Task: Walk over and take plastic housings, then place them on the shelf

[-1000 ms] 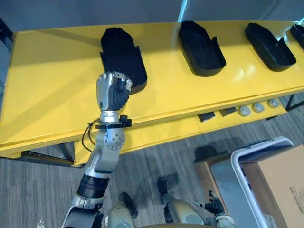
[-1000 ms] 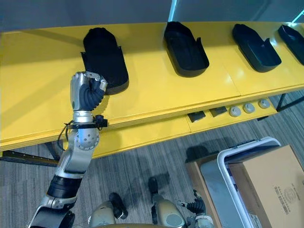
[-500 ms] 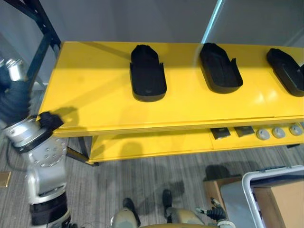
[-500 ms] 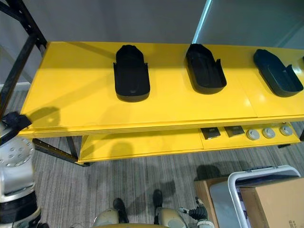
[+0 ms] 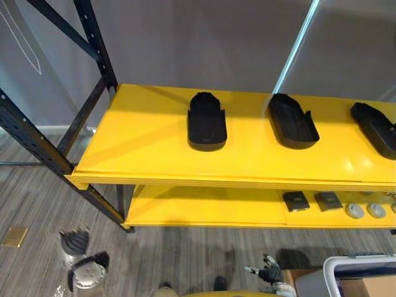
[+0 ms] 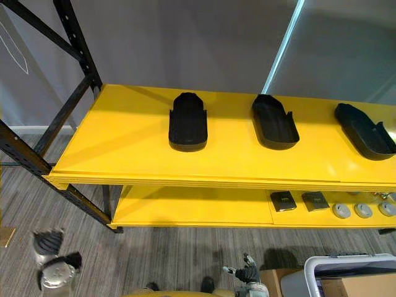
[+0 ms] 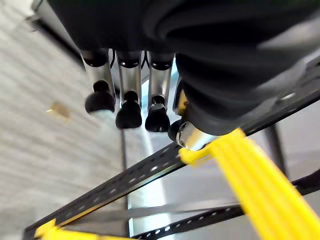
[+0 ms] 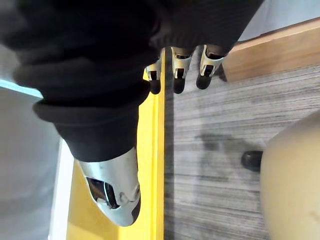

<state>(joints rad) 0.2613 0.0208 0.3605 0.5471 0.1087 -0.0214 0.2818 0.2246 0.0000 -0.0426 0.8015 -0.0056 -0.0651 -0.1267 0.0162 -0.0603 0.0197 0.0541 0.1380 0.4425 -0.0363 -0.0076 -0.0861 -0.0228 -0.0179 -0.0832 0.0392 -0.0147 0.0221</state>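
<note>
Empty, the left hand (image 7: 129, 85) and right hand (image 8: 179, 64) hang slack below the plastic housings (image 5: 206, 121): likely light, rigid, slick; grip across the sides.

1. You're in a workshop or stockroom here, not a home: a heavy yellow shelf (image 5: 154, 154) on black perforated steel uprights (image 5: 93, 37).
2. Matching black plastic housings (image 5: 206, 122) sit spaced in a row on top.
3. Small parts (image 6: 283, 201) lie on the lower deck (image 6: 185, 207).
4. Bare grey wall (image 6: 185, 43), grey striped floor (image 6: 154, 260), and a bin (image 6: 346, 257) nearby.
</note>
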